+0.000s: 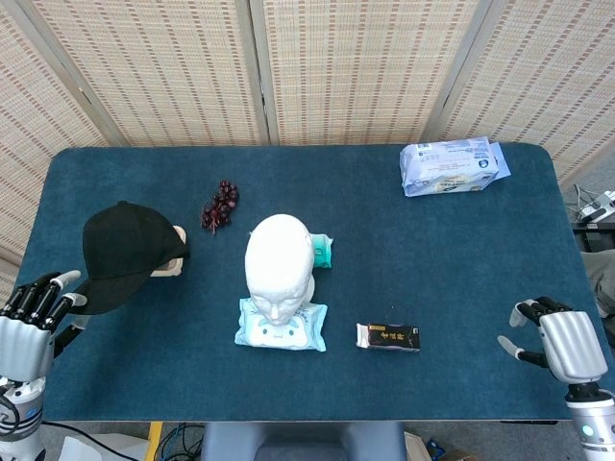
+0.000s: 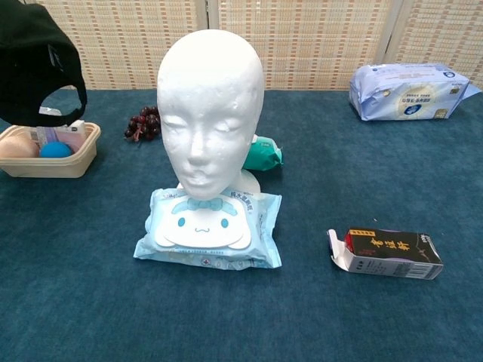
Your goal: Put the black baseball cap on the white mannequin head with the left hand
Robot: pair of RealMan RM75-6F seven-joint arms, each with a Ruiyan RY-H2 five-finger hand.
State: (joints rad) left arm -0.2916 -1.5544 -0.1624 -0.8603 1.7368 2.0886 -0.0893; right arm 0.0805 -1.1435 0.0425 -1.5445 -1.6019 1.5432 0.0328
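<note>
The black baseball cap (image 1: 125,248) hangs lifted above the table at the left, and my left hand (image 1: 34,322) at the front left edge holds it by the brim. In the chest view the cap (image 2: 34,64) sits at the top left, above the tan basket (image 2: 53,162), with its back opening facing the camera. The white mannequin head (image 1: 277,264) stands upright and bare at mid-table, to the right of the cap. It rests behind a blue wipes pack (image 2: 207,226). My right hand (image 1: 562,346) hovers at the front right edge and holds nothing.
The basket holds small items and is mostly hidden under the cap in the head view. Dark grapes (image 1: 220,205) lie behind it. A green pack (image 1: 322,252) sits behind the mannequin head, a black box (image 1: 389,337) to its right front, and a tissue pack (image 1: 452,165) at the back right.
</note>
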